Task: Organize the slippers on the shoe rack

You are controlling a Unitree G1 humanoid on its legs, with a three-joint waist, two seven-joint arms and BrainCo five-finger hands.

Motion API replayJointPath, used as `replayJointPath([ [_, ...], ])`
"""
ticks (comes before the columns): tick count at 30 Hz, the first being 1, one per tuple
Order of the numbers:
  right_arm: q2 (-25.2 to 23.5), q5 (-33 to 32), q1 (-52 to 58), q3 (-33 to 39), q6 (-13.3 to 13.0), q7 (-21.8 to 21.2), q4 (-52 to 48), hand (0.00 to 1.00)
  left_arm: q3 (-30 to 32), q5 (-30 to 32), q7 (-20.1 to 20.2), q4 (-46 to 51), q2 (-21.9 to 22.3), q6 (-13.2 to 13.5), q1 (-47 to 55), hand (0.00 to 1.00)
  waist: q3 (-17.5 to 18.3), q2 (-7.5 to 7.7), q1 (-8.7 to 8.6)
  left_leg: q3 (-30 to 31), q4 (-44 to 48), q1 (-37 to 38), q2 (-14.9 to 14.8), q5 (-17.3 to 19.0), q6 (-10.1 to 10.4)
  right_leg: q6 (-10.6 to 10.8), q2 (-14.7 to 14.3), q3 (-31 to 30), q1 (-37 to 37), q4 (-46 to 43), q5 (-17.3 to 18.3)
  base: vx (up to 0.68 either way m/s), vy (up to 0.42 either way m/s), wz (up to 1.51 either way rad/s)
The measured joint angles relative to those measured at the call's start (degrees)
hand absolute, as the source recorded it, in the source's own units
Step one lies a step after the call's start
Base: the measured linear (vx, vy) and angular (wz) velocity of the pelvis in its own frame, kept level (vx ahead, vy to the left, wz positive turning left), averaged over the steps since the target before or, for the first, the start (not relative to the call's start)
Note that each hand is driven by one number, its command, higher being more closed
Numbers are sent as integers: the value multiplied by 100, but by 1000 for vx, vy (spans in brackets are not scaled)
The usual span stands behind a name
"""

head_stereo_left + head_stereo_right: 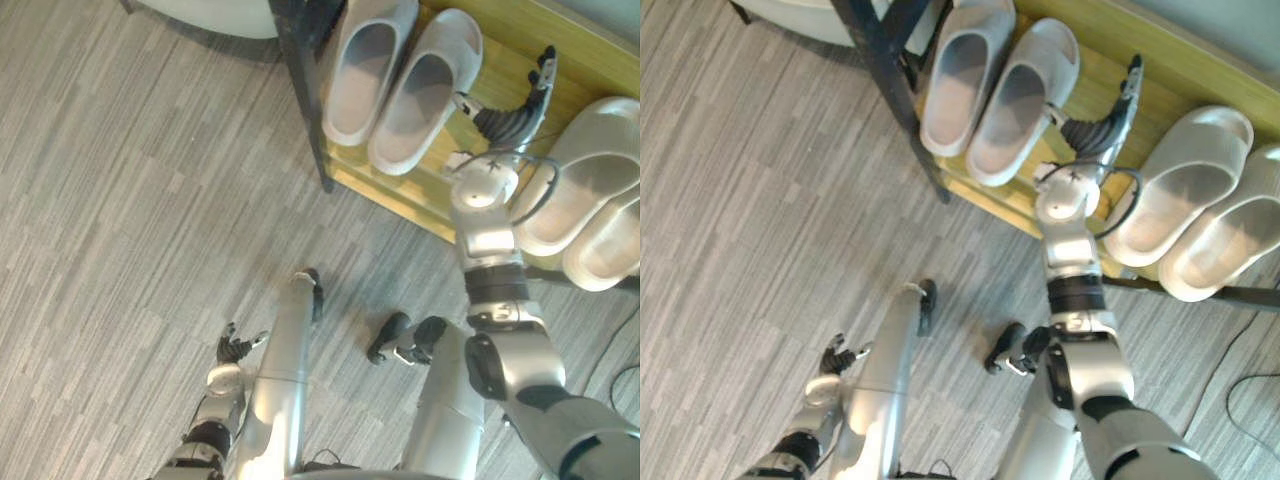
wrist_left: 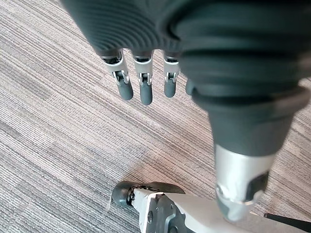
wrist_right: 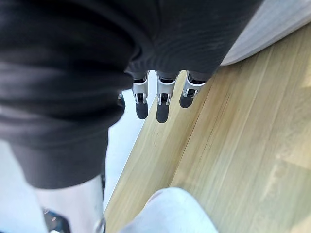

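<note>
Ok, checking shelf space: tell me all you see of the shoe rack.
The rack has a light, grained wooden shelf on a dark frame, standing on grey floor. Two pairs of pale slippers lie on it, one left, one right. The open right hand reaches over the bare wood between them.

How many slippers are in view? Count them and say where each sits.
4. Two grey slippers lie side by side on the wooden shelf, left part; two paler slippers side by side on its right part. Others may be hidden out of frame.
</note>
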State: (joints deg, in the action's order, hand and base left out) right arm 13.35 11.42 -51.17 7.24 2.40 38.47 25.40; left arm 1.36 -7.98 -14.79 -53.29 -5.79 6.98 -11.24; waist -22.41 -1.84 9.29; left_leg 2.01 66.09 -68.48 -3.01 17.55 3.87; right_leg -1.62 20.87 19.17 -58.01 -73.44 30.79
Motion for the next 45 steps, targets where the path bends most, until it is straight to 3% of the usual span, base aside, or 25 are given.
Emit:
replayJointPath([
  [3,-152,-18,65,9,-15,14,-219,0,1,2,3,44,-6,0,22,0,0,0,-5,-1,-29,13,-17,0,1,3,-29,2,8,37,-4,0,0,0],
  [7,-370,-294,147,29,-221,-76,-254,0,47,8,13,43,-4,-3,27,0,0,0,-10,-9,-85,56,-47,-13,20,-6,-71,0,30,101,-35,5,-8,-5],
  [18,-864,-1662,462,-347,-866,-919,-246,0,440,126,148,45,101,-11,49,0,-4,8,-44,6,-150,179,-74,-21,36,-6,-105,30,160,170,-43,0,-1,0],
  [33,-1091,-2736,307,-291,-1219,-1149,54,0,668,130,156,54,194,-11,52,0,-13,22,-38,82,-311,180,2,-129,109,-11,-65,124,180,220,-44,-4,-11,3],
  [45,-831,-2911,-74,-287,-1259,-1147,556,0,667,125,157,57,196,-4,52,0,-16,27,-40,155,-408,159,11,-213,159,-37,-69,210,183,259,-58,-2,-6,1],
])
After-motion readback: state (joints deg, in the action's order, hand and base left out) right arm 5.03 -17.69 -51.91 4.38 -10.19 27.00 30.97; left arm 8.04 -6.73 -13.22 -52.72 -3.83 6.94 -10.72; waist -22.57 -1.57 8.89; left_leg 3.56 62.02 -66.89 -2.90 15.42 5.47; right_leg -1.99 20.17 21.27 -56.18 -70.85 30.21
